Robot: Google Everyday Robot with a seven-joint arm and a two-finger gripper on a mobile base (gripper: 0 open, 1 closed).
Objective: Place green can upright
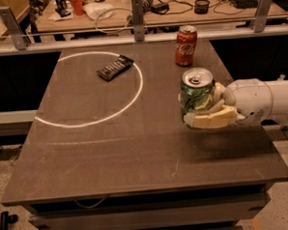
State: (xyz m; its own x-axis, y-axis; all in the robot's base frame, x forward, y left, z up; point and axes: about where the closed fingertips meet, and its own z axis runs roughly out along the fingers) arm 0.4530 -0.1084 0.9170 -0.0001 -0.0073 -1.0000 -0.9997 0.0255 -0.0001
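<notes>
- The dark table (112, 157) has a white ring (138, 83) marked on its left half, with a dark wrapped snack bar (115, 68) lying flat inside the ring's far edge; neither seems part of the job
- A red Coca-Cola can (186, 46) stands upright near the far edge, well apart from the ring and just beyond the held can
- The green can (196, 92) is over the right side of the table, upright with its silver pull-tab top facing up, so the orienting looks done
- The gripper (202, 111) comes in from the right on a white arm (259, 101), its cream fingers (217, 119) pinching the green can around its lower body
- A shadow on the table below suggests the can hangs above the surface rather than resting on it
- Left to do, as I judge it: lower the can until its base sits flat, let go, and draw away without tipping it
</notes>
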